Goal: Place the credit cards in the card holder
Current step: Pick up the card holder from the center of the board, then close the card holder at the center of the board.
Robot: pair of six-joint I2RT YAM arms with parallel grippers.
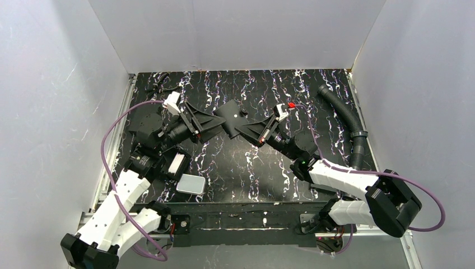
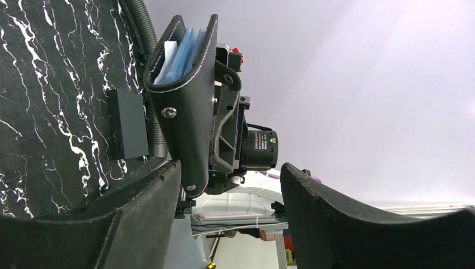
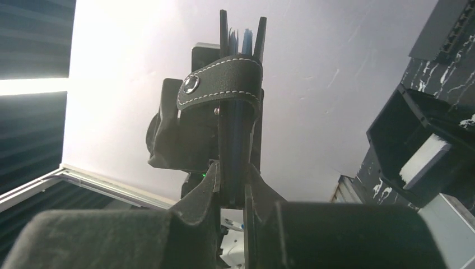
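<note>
right hand (image 3: 231, 180) clamps the card holder (image 3: 223, 84), left hand (image 2: 229, 171) open beside it.

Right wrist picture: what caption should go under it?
The right gripper pinches the black card holder, blue pockets peeking out.

We see a black marble-patterned tabletop (image 1: 235, 168) streaked with white veins. A white rounded-corner slab (image 1: 191, 184) lies flat on it near the front left. A black ribbed hose (image 1: 343, 114) curves along the right side towards the near edge. A flat black rectangular plate (image 2: 127, 124) also lies on the tabletop, just beside the hose in the left wrist view.
</note>
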